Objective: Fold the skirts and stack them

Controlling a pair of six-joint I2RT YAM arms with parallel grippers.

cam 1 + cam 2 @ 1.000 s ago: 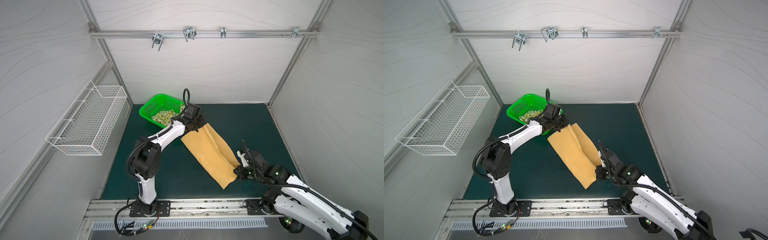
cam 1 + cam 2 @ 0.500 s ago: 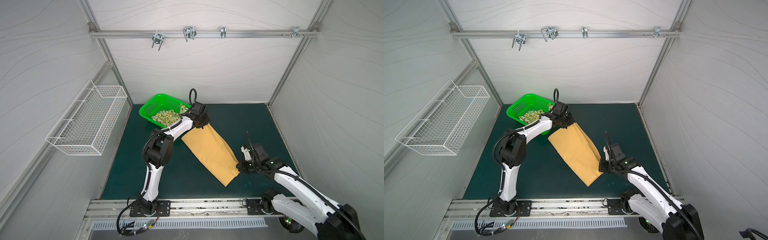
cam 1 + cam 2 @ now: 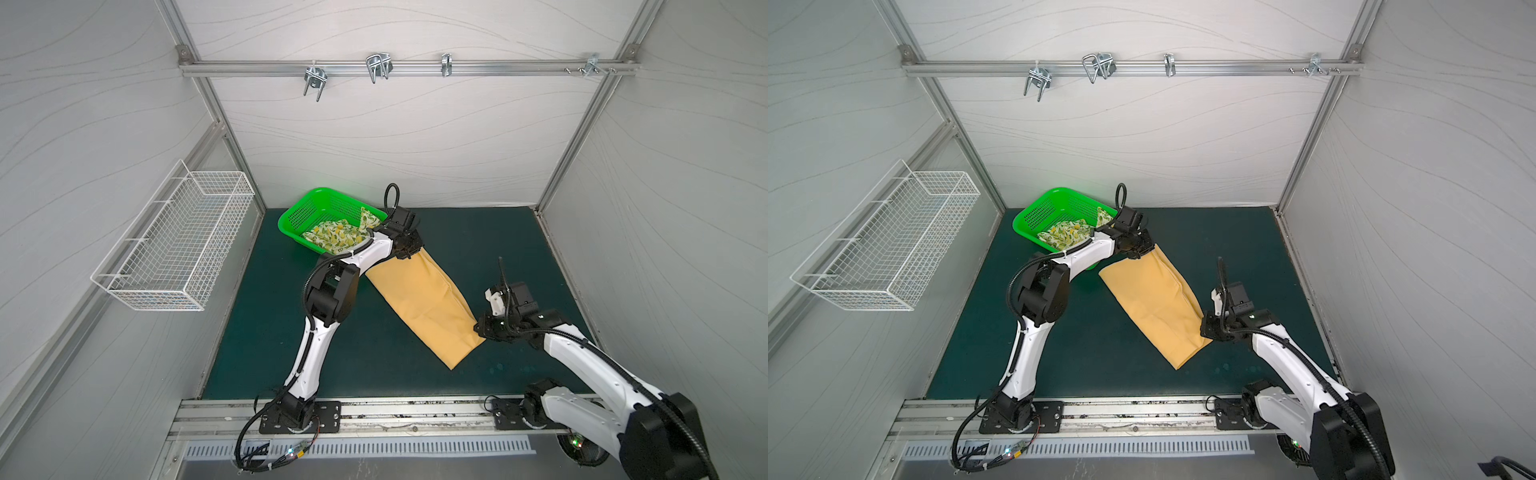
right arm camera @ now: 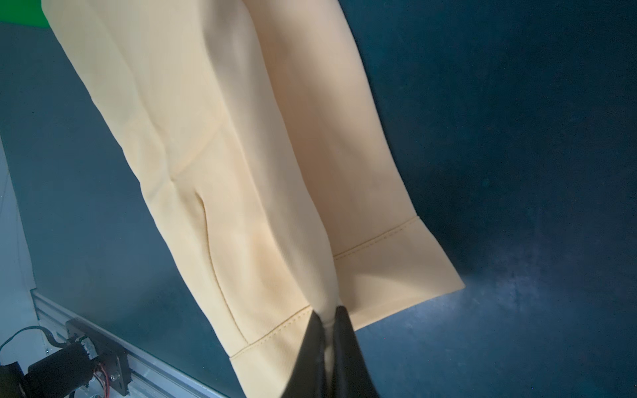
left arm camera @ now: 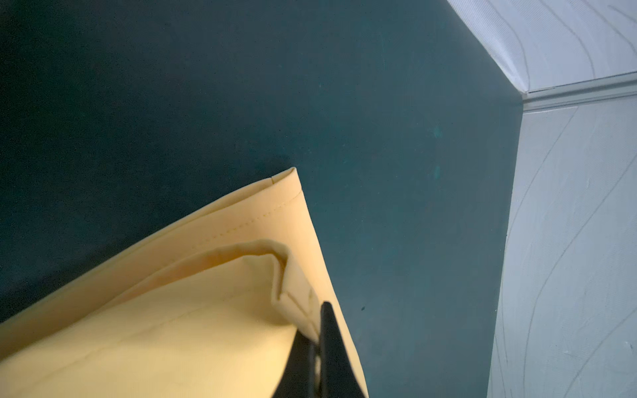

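I had the left claw (image 5: 319,318) pressed together on a fold at one end of the plain mustard-orange cloth skirt (image 3: 424,303), just beside the green perforated plastic basket (image 3: 297,212) in the back-left corner of the dark green surface (image 3: 490,249); the right claw (image 4: 329,318) pinched the stitched hem at the other end, nearer the front edge; the skirt lay stretched diagonally between them; the cream lemon-printed cloth skirt (image 3: 332,237) sat crumpled in the basket.

Located green basket (image 3: 309,210) on far left corner of dark mat (image 3: 478,245); white wire basket (image 3: 178,245) mounted on left wall (image 3: 104,124); hooks (image 3: 377,66) clipped to overhead rail (image 3: 498,68).
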